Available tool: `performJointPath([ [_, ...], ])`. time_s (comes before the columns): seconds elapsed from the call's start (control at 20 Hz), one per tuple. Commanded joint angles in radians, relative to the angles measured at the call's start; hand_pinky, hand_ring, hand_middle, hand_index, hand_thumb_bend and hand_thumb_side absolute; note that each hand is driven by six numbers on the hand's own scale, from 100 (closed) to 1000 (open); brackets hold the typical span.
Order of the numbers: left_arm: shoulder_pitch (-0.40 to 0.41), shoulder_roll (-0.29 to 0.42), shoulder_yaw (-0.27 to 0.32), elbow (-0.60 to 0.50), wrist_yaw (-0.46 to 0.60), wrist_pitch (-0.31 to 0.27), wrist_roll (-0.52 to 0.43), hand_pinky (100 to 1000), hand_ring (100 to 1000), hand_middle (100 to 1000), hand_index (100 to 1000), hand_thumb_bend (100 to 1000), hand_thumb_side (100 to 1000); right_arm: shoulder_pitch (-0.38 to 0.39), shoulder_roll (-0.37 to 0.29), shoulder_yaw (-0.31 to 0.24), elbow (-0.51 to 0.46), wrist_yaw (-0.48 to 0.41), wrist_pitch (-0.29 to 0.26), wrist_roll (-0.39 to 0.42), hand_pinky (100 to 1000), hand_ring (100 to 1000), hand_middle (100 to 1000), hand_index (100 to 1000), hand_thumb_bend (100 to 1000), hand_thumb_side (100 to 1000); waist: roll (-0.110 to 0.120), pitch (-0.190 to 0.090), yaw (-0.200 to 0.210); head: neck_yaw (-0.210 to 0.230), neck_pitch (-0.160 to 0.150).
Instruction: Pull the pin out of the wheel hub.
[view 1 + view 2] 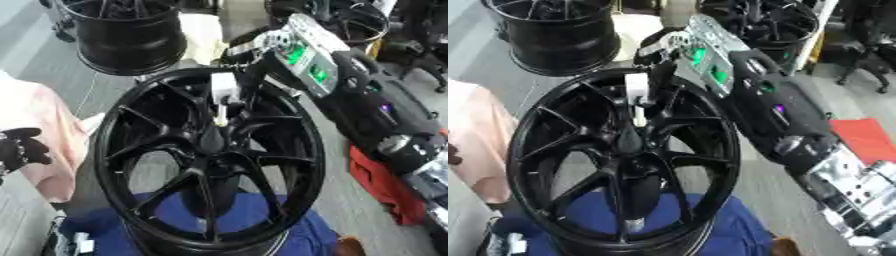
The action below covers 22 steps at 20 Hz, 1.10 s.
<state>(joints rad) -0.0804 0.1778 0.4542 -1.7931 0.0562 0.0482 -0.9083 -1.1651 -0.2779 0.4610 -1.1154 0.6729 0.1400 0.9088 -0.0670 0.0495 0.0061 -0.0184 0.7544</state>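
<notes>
Left hand [19,150] at the left edge, cut off, fingers open on nothing. Black wheel hub [210,160] upright at centre, open gaps between spokes. Right hand [651,52] pinching the pale pin [637,95] above the hub centre; fingertips hard to make out.

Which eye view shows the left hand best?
Left eye view: the left hand shows at the left edge, dark fingers open, holding nothing, apart from the wheel hub. The right eye view catches only a dark sliver of it at the frame edge.
</notes>
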Motion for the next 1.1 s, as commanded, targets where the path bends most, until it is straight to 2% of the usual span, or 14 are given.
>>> performJointPath([
  [0.05,-0.006,0.025,0.007,-0.012,-0.002,0.002,0.001,782,636,629,854,158,723,-0.028,-0.103,-0.049,-0.092,-0.041,0.034,-0.004,508,489,414,569,136,250,0.004,-0.018,-0.005,0.008,0.004],
  [0.25,-0.005,0.028,0.012,-0.012,-0.002,0.001,0.001,783,636,629,854,157,723,0.025,-0.227,-0.143,-0.226,-0.085,0.087,-0.066,490,474,402,559,125,234,0.004,-0.016,-0.011,0.017,0.003],
  [0.4,-0.007,0.030,0.016,-0.012,0.000,-0.002,0.001,782,636,629,854,156,722,0.109,-0.316,-0.232,-0.312,-0.118,0.114,-0.168,476,463,393,553,115,223,0.005,-0.013,-0.016,0.021,0.001],
  [0.6,-0.011,0.032,0.021,-0.011,0.003,-0.007,0.001,783,637,629,853,156,722,0.262,-0.386,-0.354,-0.381,-0.144,0.135,-0.342,461,453,383,547,100,219,0.009,-0.006,-0.020,0.025,-0.001],
  [0.75,-0.014,0.031,0.024,-0.010,0.004,-0.011,0.001,782,637,629,853,156,723,0.394,-0.391,-0.449,-0.402,-0.150,0.150,-0.499,470,458,382,549,100,246,0.011,0.000,-0.022,0.024,-0.001],
  [0.85,-0.015,0.031,0.025,-0.009,0.004,-0.014,0.001,782,637,629,853,155,723,0.487,-0.370,-0.509,-0.401,-0.151,0.158,-0.616,475,462,383,551,100,265,0.013,0.003,-0.025,0.025,0.001],
  [1.05,-0.019,0.027,0.029,-0.008,0.004,-0.017,0.001,783,637,629,853,155,724,0.666,-0.286,-0.615,-0.373,-0.175,0.172,-0.859,508,478,397,562,100,295,0.017,0.012,-0.030,0.027,0.000],
  [1.1,-0.020,0.026,0.030,-0.008,0.003,-0.017,0.001,783,637,630,853,155,725,0.711,-0.251,-0.645,-0.362,-0.178,0.180,-0.924,536,505,450,639,100,325,0.018,0.015,-0.033,0.029,0.000],
])
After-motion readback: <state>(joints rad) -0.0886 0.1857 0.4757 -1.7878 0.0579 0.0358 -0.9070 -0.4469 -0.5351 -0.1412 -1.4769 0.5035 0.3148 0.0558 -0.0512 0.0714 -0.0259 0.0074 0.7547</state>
